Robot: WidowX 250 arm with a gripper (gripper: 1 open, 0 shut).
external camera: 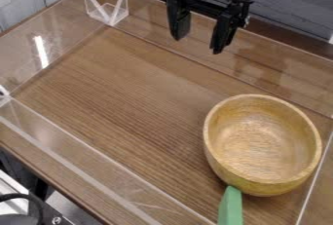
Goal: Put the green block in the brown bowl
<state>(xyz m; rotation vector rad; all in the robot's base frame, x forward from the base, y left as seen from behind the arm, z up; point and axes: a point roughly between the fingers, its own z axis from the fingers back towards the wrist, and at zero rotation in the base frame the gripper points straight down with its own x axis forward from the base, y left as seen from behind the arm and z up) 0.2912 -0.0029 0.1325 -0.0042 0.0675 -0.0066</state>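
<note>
1. Read the clock as laid over the camera view, twelve at the top edge. Your gripper (202, 34) is near twelve to one o'clock, its jaws apart with nothing between them.
2. Your green block (231, 206) lies at about five o'clock, running off the bottom edge of the view. It sits at the brown bowl's (216, 136) seven o'clock, outside the bowl; you can't tell whether it touches the rim.
3. You're at the approach step, I'd judge: the grasp and the placing are both to come.
4. Next, bring the open jaws across the table (124, 97) towards five o'clock, high enough to clear the bowl. Line them up across the block's narrow width, then lower.
5. Watch the bowl side: a finger could catch the rim or nudge the bowl. Favour the block's six o'clock end if you can reach it.
</note>
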